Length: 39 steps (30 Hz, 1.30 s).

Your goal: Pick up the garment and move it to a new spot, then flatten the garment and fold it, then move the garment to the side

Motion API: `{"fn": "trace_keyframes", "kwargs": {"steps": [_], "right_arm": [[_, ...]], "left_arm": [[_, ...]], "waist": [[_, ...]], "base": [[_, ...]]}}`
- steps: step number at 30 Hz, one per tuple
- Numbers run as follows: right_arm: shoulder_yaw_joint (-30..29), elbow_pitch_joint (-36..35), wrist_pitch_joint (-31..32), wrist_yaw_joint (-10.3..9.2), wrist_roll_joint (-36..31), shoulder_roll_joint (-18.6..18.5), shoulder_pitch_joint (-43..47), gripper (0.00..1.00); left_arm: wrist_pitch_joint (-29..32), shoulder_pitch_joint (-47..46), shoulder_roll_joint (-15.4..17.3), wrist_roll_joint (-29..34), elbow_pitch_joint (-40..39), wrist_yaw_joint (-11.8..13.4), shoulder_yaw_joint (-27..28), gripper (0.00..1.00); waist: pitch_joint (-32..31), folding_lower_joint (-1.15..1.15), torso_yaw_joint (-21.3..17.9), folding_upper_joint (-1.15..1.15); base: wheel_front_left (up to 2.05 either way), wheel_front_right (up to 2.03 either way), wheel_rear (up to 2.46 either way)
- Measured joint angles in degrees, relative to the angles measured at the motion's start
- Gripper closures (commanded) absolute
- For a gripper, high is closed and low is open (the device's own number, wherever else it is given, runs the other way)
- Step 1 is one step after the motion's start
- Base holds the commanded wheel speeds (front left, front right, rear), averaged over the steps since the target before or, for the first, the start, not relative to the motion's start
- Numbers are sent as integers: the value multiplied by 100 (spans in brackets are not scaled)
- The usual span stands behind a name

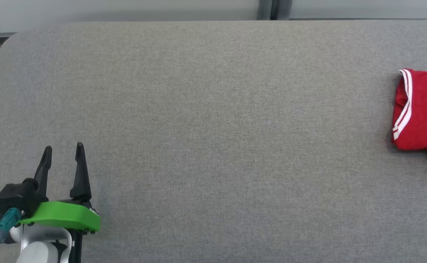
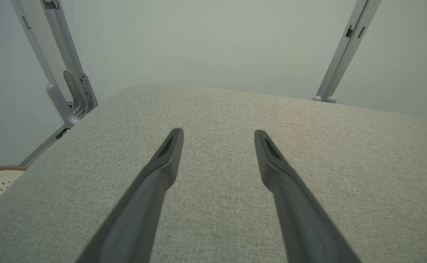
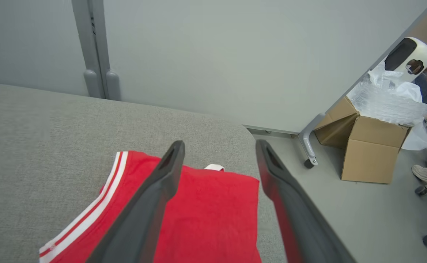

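Head view: folded red garment [image 1: 422, 109] lies at the grey bench's [image 1: 213, 109] right end; left gripper [image 1: 63, 146] well apart, jaws released.
Left wrist view: jaws spread above the bench.
Right wrist view: right gripper [image 3: 219, 142] hovers over the garment, jaws released, holding nothing.
Handling: probably soft, light and limp; pinch the striped hem.

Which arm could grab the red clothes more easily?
The right, probably. The right gripper, open, hangs over the red garment near the right edge of the table. The left gripper, also open, is far off at the other side.
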Motion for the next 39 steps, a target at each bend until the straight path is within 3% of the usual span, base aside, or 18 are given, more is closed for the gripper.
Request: {"fn": "trace_keyframes", "kwargs": {"steps": [8,13,18,22,32,39], "right_arm": [[204,-379,-1238,-3,-389,1146,120,0],[315,-301,-1791,-4,-492,1844,721,0],[339,-93,-2329,-5,-764,2316,1312,0],[483,-16,-2530,-4,-1121,2574,1568,0],[197,-34,-2528,-4,-1602,3183,1874,0],[-49,-681,-2519,-4,-2202,3377,1889,0]], "left_arm": [[-247,204,13,103,322,2,142,0],[-303,509,16,146,552,4,157,0],[-355,703,15,198,737,3,121,0],[-403,940,13,196,876,3,172,0],[-454,1042,-23,203,1088,-59,163,0],[-455,1050,-33,211,1146,-59,337,0]], "waist": [[-471,0,-267,0],[-759,0,-411,0],[-1019,0,-502,0],[-1188,0,-559,0],[-1380,0,-595,0],[-1416,0,-512,0]], "base": [[0,0,0],[0,0,0],[0,0,0],[0,0,0],[0,0,0],[0,0,0]]}}
